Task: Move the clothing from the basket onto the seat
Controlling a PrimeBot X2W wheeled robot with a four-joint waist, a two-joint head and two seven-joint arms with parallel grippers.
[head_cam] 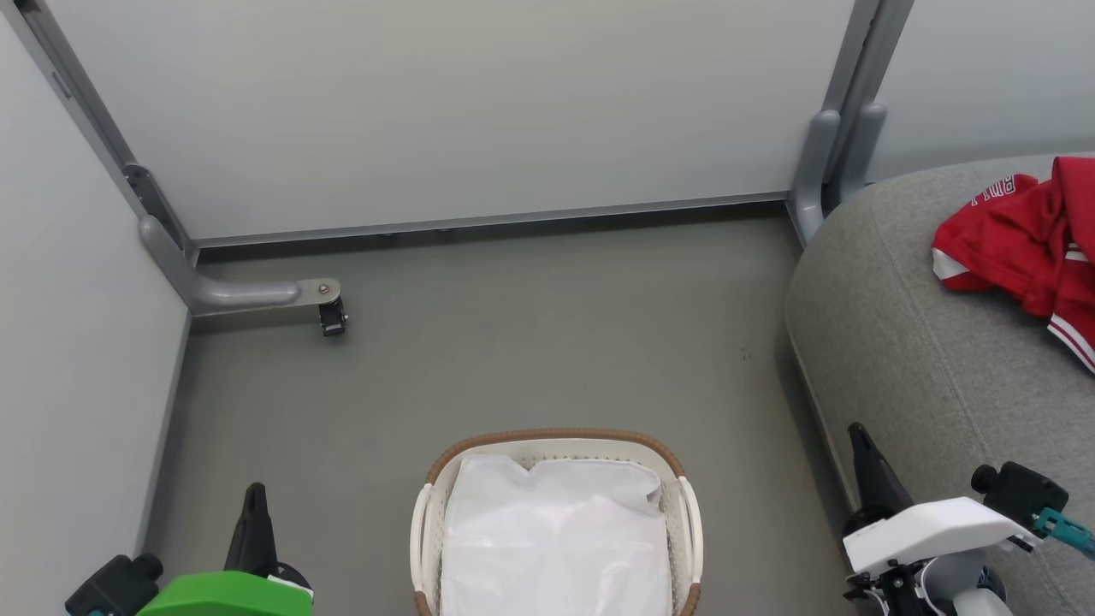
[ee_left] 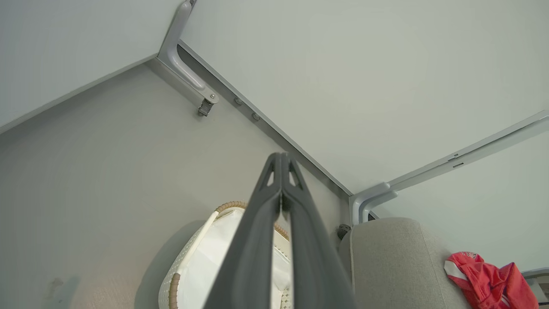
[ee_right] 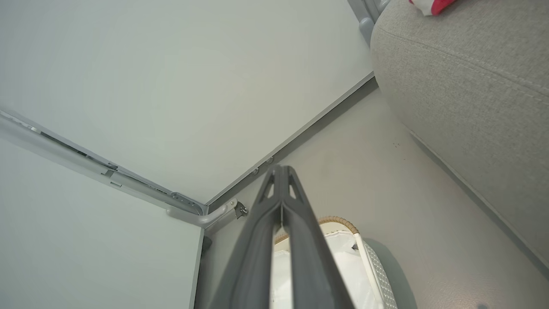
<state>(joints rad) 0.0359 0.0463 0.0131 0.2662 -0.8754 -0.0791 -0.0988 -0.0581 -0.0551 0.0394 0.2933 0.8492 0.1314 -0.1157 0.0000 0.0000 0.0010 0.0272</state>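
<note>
While the clothing (head_cam: 1022, 239) is lying on the seat (head_cam: 907, 368), ahead-right of the right claw (head_cam: 858, 435), the basket (head_cam: 556, 438) between the claws is showing just white liner (head_cam: 556, 539). Left claw (head_cam: 254, 494) and right claw are both sitting pinched closed, holding nothing.

The left end effector (head_cam: 255, 505) sits at the lower left of the head view, its two dark fingers pressed together and pointing up from a green wrist cover (head_cam: 224, 595). The right end effector (head_cam: 864, 449), at the lower right, is likewise closed tip to tip above a white wrist cover (head_cam: 928, 526).
</note>
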